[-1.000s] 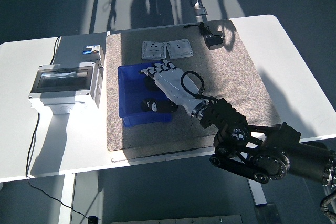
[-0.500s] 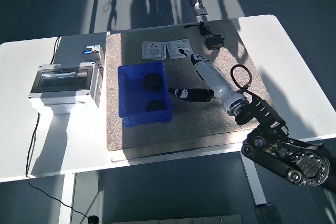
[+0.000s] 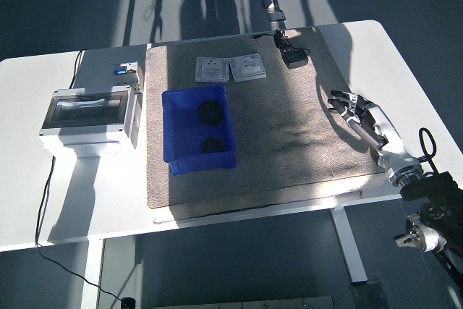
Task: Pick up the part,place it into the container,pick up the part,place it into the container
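A blue container [image 3: 198,130] stands on the grey mat [image 3: 282,135] left of centre. Two black round parts lie inside it, one [image 3: 210,111] at the back and one [image 3: 209,144] at the front. My right hand [image 3: 349,110] is white with black fingertips. It hovers over the mat's right edge, far to the right of the container, with its fingers half curled and holding nothing. My left arm is out of view.
Two grey square plates [image 3: 230,69] lie on the mat behind the container. A black adapter with a cable [image 3: 292,54] lies at the mat's back right. A grey electrical box with a clear lid [image 3: 90,113] stands on the table at the left.
My right hand has drawn back from over the container to the right, across the mat to its right edge. Two black parts now lie in the container.
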Action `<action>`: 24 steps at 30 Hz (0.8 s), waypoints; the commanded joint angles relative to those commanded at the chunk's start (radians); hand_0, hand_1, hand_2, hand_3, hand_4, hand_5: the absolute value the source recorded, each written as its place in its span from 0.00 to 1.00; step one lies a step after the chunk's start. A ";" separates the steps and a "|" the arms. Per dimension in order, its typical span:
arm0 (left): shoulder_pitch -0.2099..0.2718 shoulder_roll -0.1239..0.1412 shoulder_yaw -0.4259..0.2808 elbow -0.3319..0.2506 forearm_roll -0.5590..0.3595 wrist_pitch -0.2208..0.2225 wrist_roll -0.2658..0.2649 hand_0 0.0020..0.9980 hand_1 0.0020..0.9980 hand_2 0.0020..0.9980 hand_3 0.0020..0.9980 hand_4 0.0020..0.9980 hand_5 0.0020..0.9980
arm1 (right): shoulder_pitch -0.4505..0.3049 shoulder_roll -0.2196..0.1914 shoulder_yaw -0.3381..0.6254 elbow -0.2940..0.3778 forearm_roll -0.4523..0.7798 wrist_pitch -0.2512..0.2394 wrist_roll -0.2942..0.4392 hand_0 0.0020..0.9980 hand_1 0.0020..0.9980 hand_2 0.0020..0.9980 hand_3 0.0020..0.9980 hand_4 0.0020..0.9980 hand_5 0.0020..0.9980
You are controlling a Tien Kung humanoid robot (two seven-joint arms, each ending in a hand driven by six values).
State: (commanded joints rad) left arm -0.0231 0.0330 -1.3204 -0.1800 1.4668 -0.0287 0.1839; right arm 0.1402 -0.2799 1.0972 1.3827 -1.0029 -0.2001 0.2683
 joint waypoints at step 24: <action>0.011 0.027 0.001 0.000 0.019 -0.022 0.017 0.70 0.69 0.64 0.39 0.85 1.00 | -0.021 0.018 0.003 -0.041 0.533 -0.096 0.251 0.44 0.12 0.19 0.22 1.00 0.84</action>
State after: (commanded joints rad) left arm -0.0121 0.0604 -1.3197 -0.1800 1.4854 -0.0508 0.2014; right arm 0.1188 -0.2614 1.1005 1.3418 -0.4696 -0.2965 0.5196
